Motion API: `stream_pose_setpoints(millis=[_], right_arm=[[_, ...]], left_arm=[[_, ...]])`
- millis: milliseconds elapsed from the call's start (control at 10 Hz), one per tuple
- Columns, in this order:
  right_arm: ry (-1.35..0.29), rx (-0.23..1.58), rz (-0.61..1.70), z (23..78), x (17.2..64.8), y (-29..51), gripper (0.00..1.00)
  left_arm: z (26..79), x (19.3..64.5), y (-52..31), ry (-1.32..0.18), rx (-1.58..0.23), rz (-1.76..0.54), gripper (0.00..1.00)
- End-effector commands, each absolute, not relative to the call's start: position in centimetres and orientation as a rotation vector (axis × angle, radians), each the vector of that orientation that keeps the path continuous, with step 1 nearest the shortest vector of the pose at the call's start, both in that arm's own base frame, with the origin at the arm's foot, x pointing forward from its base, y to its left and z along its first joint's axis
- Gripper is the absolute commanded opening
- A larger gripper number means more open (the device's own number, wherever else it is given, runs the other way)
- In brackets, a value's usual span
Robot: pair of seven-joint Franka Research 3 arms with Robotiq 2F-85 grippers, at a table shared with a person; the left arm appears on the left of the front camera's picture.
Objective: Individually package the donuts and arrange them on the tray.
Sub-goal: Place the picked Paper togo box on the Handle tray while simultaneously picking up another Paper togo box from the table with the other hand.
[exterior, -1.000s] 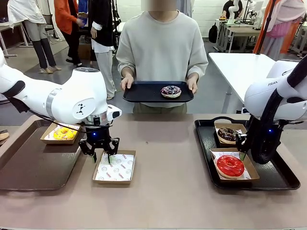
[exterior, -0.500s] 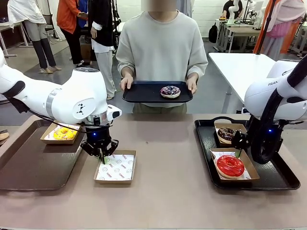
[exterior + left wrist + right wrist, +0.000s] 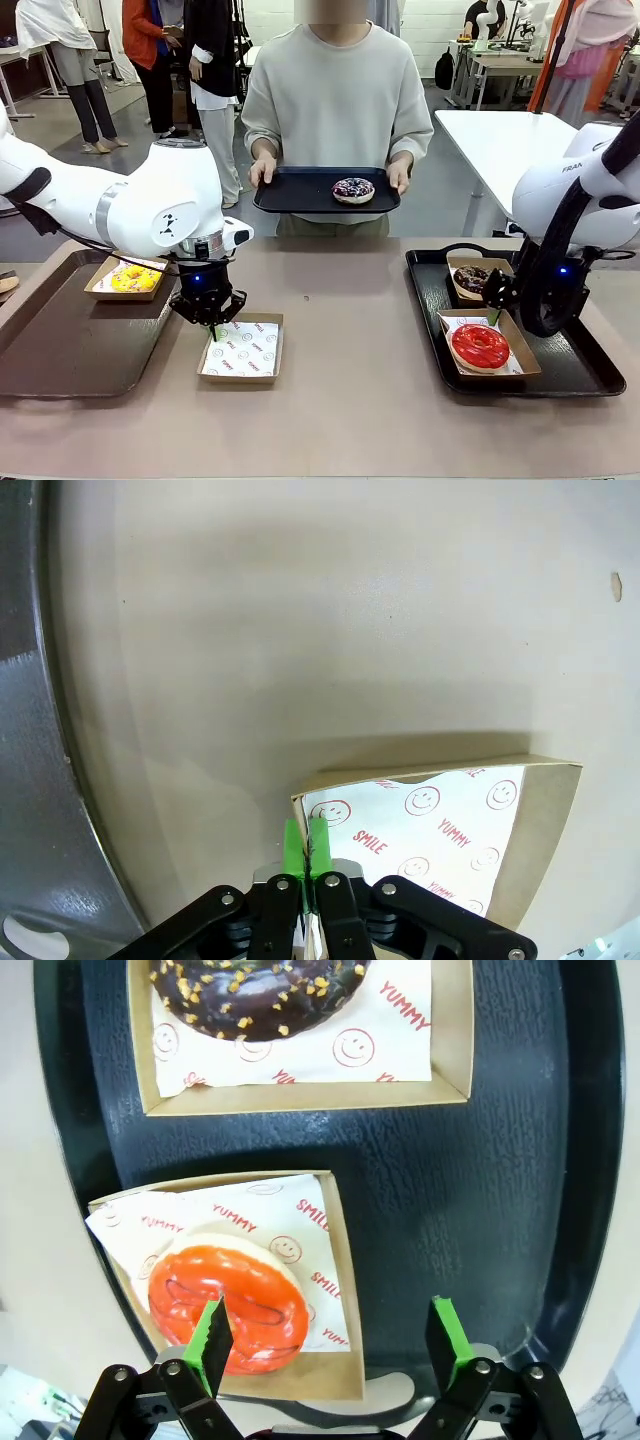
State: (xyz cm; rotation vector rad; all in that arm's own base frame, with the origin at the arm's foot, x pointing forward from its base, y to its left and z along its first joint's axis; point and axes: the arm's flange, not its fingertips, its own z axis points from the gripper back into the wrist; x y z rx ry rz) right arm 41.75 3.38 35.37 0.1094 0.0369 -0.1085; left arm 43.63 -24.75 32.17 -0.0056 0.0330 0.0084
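My left gripper (image 3: 210,322) (image 3: 303,842) is shut on the far-left rim of an empty paper-lined cardboard box (image 3: 242,348) (image 3: 440,820) on the table. The yellow donut (image 3: 133,278) lies in a box on the left tray (image 3: 60,350). On the right tray (image 3: 580,370) (image 3: 500,1160), the chocolate donut (image 3: 472,279) (image 3: 260,995) and the red donut (image 3: 480,345) (image 3: 228,1305) each sit in a box. My right gripper (image 3: 497,300) (image 3: 330,1345) hangs open just above the red donut's box, holding nothing. A person holds a black tray (image 3: 290,195) with the sprinkled dark donut (image 3: 353,189).
The brown table (image 3: 350,300) lies bare but for the empty box between the two trays. The person stands at its far edge. A white table (image 3: 500,140) stands behind on the right, and other people stand far back on the left.
My left jaws closed onto the empty box's rim. The right jaws spread open over the red donut's box. The person's tray shifted slightly left.
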Motion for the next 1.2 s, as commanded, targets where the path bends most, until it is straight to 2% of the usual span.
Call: stream_pose_setpoints(millis=[0,200,500,700,1100], right_arm=[[0.041,0.232,-0.068,38.6,39.7,2.8,1.00],[-0.008,0.498,-0.006,44.9,36.3,0.0,1.00],[-0.144,0.800,-0.077,51.4,32.8,-8.3,1.00],[-0.212,0.942,-0.125,52.2,29.8,-13.9,1.00],[-0.316,1.087,-0.237,49.6,26.2,-22.3,1.00]], left_arm=[[34.5,43.4,-24.5,0.084,-0.041,-0.006,0.00],[38.3,44.7,-24.5,0.077,-0.079,-0.004,0.00],[43.0,48.0,-26.5,0.052,-0.121,0.018,0.00],[45.6,51.4,-28.1,0.053,-0.131,0.039,0.00],[47.8,57.2,-28.8,0.039,-0.167,0.047,0.00]])
